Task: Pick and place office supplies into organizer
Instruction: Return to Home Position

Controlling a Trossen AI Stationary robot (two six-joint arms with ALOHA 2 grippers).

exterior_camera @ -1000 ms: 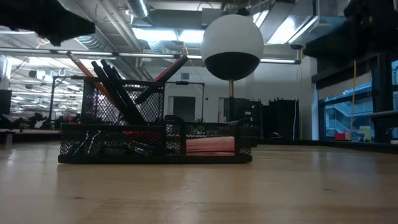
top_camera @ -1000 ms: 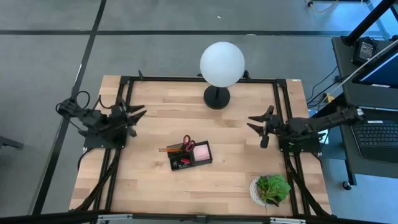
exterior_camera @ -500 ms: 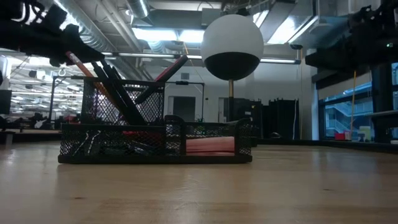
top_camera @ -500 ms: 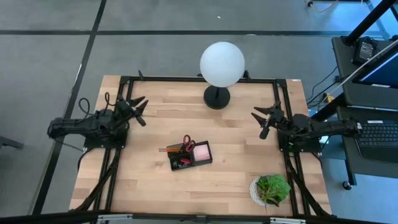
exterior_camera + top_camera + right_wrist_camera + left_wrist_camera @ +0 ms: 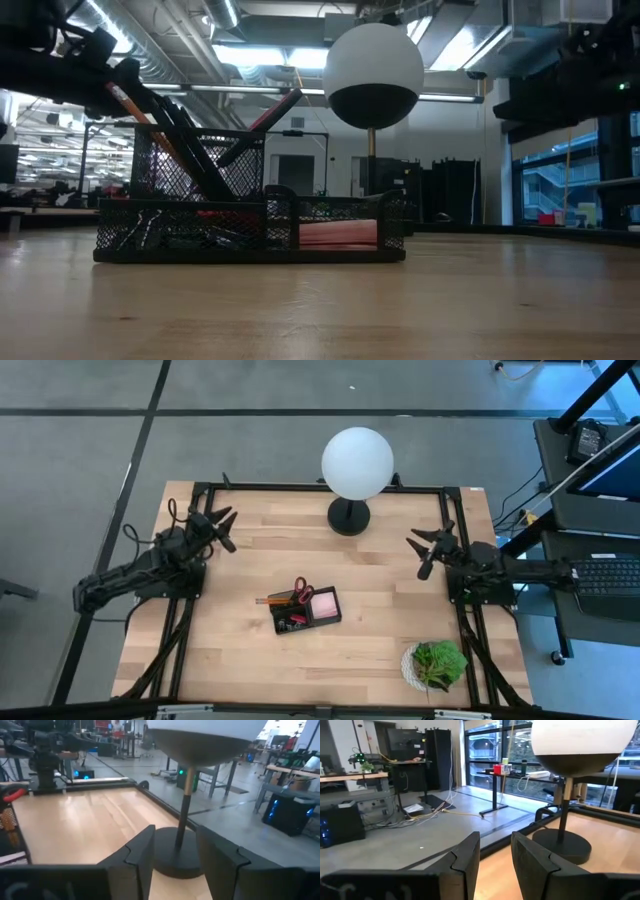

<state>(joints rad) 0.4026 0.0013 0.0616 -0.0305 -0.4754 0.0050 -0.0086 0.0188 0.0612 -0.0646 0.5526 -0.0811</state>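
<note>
The black mesh organizer [image 5: 305, 610] sits on the table's middle, toward the near side. In it are red-handled scissors [image 5: 300, 592], a pink sticky-note pad [image 5: 324, 603] and orange pencils [image 5: 266, 600]. In the low view the organizer [image 5: 250, 225] shows pens and pencils [image 5: 185, 135] leaning in its tall compartment, with the pink pad [image 5: 338, 234] in a low one. My left gripper [image 5: 229, 530] hangs open over the table's left side, and it is also open in its wrist view [image 5: 495, 845]. My right gripper [image 5: 418, 555] is open over the right side, as its wrist view [image 5: 175, 837] confirms. Neither gripper touches anything.
A white globe lamp [image 5: 357, 462] stands on its round black base [image 5: 349, 517] at the far middle of the table. A green potted plant [image 5: 437, 663] sits at the near right corner. Bare wood lies between the organizer and both grippers.
My left gripper has moved toward the far edge while its arm folded back toward the left. My right gripper has shifted a little toward the far edge as its arm drew back to the right. The organizer and its contents have stayed put.
</note>
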